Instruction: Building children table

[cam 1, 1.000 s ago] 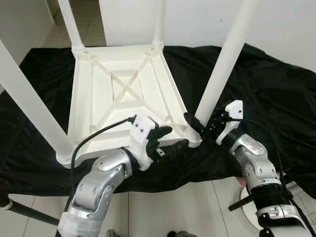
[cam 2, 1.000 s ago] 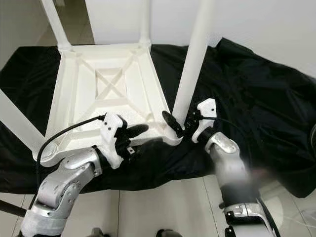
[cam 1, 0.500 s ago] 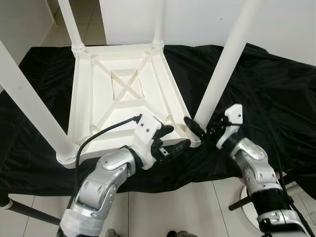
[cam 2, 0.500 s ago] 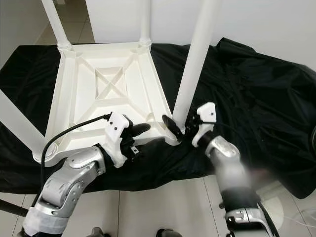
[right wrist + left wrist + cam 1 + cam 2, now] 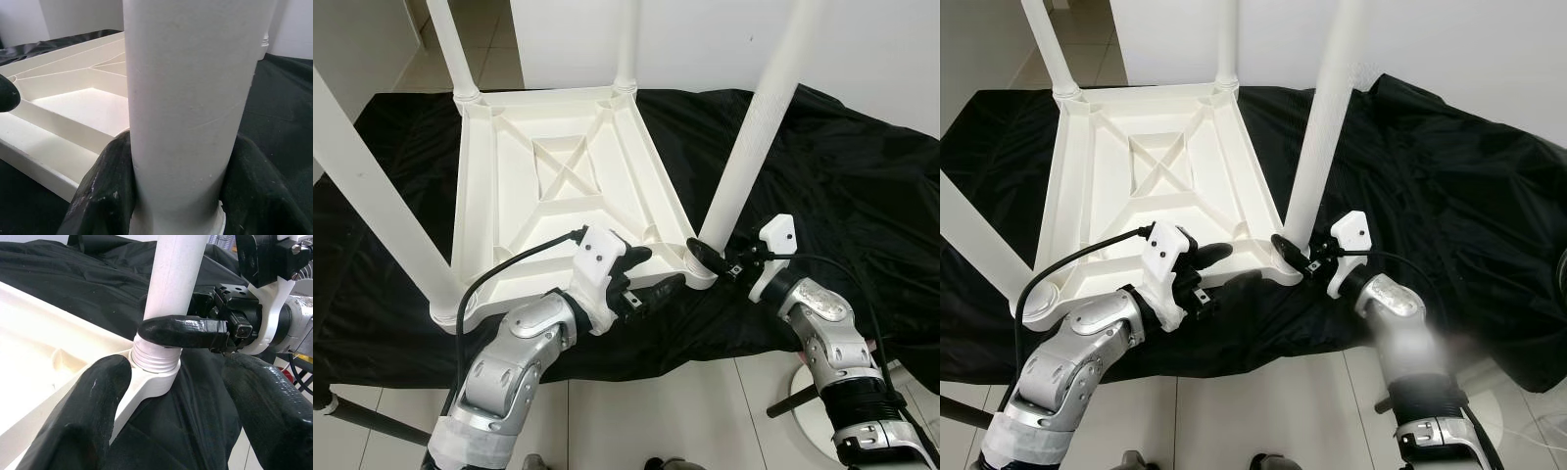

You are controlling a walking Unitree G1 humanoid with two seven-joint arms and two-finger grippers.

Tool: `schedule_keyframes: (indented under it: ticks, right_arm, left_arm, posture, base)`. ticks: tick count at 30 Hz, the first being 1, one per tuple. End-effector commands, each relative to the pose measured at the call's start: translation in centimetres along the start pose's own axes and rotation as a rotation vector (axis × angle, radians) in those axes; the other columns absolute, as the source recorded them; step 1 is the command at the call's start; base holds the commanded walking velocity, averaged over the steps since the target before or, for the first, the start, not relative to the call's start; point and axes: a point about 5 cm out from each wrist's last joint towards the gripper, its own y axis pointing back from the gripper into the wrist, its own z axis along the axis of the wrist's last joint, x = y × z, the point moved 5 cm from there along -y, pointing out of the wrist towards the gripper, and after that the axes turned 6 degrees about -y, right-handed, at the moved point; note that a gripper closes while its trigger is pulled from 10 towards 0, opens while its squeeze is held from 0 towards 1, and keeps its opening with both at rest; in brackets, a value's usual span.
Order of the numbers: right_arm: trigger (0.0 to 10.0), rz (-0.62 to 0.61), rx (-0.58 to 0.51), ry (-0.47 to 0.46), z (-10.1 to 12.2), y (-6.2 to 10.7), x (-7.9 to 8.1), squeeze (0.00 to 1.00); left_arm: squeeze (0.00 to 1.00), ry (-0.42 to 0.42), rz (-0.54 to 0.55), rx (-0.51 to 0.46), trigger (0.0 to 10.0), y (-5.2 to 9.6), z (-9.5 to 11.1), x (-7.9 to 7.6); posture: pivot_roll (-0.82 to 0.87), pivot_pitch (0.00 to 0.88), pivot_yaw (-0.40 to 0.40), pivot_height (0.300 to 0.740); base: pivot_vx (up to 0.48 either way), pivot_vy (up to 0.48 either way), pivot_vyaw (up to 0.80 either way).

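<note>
1. The white children's table (image 5: 558,186) lies upside down on a black cloth (image 5: 862,196) spread over a work table; its legs point upward.
2. The right gripper (image 5: 173,196) is clamped on the near right leg (image 5: 749,147) just above its threaded base; one black finger presses each side of the leg.
3. The left gripper (image 5: 651,279) has its fingers (image 5: 78,421) spread apart around the table's near edge, beside that leg's corner socket (image 5: 154,377); one finger rests above the rim, the other out in front of it over the cloth.
</note>
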Motion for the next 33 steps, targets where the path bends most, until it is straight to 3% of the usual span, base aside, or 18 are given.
schedule_keyframes:
  ticks: [1, 4, 5, 6, 13, 14, 20, 22, 25, 27, 33]
  right_arm:
    - [0.0, -0.009, -0.010, 0.021, 0.5, -0.2, -0.2, 0.00]
    - [0.0, -0.020, -0.017, 0.024, 0.6, -0.3, -0.2, 0.00]
    - [3.6, -0.040, -0.026, 0.024, 0.8, -0.3, -0.3, 0.00]
    - [10.0, -0.075, -0.039, 0.006, 0.9, -0.4, -0.3, 0.00]
    - [10.0, -0.203, -0.067, -0.047, 1.0, -0.6, -0.4, 0.00]
    - [10.0, -0.314, -0.067, -0.072, 0.8, -0.7, -0.4, 0.00]
    - [10.0, -0.381, -0.063, -0.096, 0.6, -0.8, -0.2, 0.00]
    - [10.0, -0.543, -0.056, -0.165, -0.2, -0.8, 0.2, 0.00]
    - [10.0, -0.600, -0.052, -0.181, -0.5, -0.8, 0.5, 0.00]
    - [10.0, -0.705, -0.059, -0.203, -0.7, -0.7, 1.0, 0.00]
    - [10.0, -0.765, -0.077, -0.223, -0.5, -1.0, 2.0, 0.00]
  left_arm:
    - [0.00, -0.010, 0.006, -0.006, 10.0, -0.1, 0.0, -0.2]
    - [0.00, -0.015, 0.007, -0.006, 10.0, -0.2, 0.0, -0.3]
    - [0.00, -0.022, 0.008, -0.006, 10.0, -0.3, -0.1, -0.3]
    - [0.00, -0.028, 0.008, -0.005, 10.0, -0.3, -0.1, -0.4]
    - [0.00, -0.047, 0.017, -0.001, 10.0, -0.4, -0.2, -0.3]
    - [0.00, -0.042, 0.028, 0.009, 10.0, -0.5, -0.6, -0.3]
    - [0.00, -0.036, 0.034, 0.021, 10.0, -0.5, -0.9, -0.4]
    - [0.00, -0.064, 0.044, 0.045, 10.0, -0.5, -1.6, -0.4]
    - [0.00, -0.079, 0.049, 0.055, 10.0, -0.5, -1.9, -0.4]
    - [0.00, -0.102, 0.061, 0.068, 10.0, -0.4, -2.4, -0.2]
    - [0.00, -0.126, 0.092, 0.073, 10.0, -0.4, -2.6, 0.3]
  posture:
    - [-0.04, 0.098, -0.026, 0.740]
    - [-0.04, 0.094, -0.026, 0.740]
    - [-0.04, 0.090, -0.028, 0.740]
    - [-0.04, 0.087, -0.029, 0.740]
    - [-0.03, 0.076, -0.034, 0.740]
    - [-0.04, 0.070, -0.035, 0.740]
    - [-0.04, 0.069, -0.036, 0.740]
    - [-0.04, 0.064, -0.042, 0.740]
    - [-0.04, 0.062, -0.044, 0.740]
    - [-0.04, 0.058, -0.049, 0.740]
    - [-0.03, 0.053, -0.051, 0.740]
  base:
    - [0.000, 0.000, 0.00]
    - [0.000, 0.000, 0.00]
    - [0.000, 0.000, 0.00]
    - [0.000, 0.000, 0.00]
    - [0.000, 0.000, 0.00]
    - [0.000, 0.000, 0.00]
    - [0.000, 0.000, 0.00]
    - [0.000, 0.000, 0.00]
    - [0.000, 0.000, 0.00]
    - [0.000, 0.000, 0.00]
    - [0.000, 0.000, 0.00]
